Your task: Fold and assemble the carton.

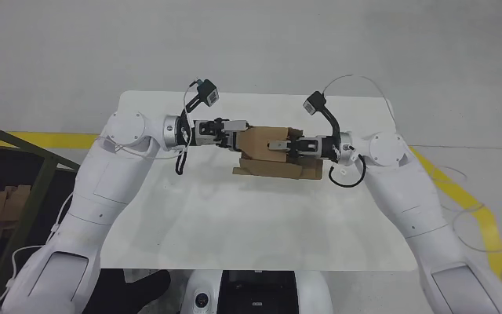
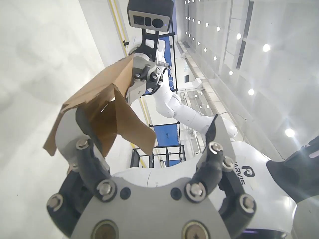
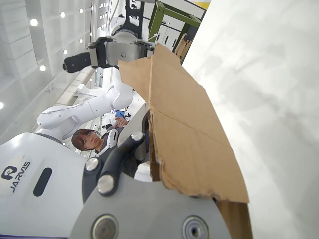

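Above its far middle, the white table has the half-opened brown carton between both arms. The right hand is clamped on one wall. The left hand is spread apart at the opposite end.

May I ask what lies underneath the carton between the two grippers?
Beneath the carton, nothing lies on the white table. The brown cardboard seen there is the carton's own, held up in the air with it.
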Action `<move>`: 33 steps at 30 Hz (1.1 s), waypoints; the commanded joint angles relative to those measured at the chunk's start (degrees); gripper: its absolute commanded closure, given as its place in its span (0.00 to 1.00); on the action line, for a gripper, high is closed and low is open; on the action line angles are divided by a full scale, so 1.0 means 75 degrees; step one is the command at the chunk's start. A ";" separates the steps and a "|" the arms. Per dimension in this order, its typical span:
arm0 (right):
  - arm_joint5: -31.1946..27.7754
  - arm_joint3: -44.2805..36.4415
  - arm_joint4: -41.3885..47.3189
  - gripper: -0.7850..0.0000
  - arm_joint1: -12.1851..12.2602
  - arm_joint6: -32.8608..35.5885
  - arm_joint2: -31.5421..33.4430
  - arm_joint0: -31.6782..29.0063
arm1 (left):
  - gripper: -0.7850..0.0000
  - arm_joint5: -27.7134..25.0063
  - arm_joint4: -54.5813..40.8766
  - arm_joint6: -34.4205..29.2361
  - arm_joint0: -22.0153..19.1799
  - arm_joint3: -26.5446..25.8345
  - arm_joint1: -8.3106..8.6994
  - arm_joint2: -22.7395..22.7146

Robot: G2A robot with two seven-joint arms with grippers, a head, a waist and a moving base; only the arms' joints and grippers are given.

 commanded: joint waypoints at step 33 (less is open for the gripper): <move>-0.0067 -0.0356 0.0128 1.00 -0.0149 0.0183 -0.0454 0.0007 | 0.00 0.0077 0.0189 0.0446 -0.0103 -0.0305 -0.0035 -0.0050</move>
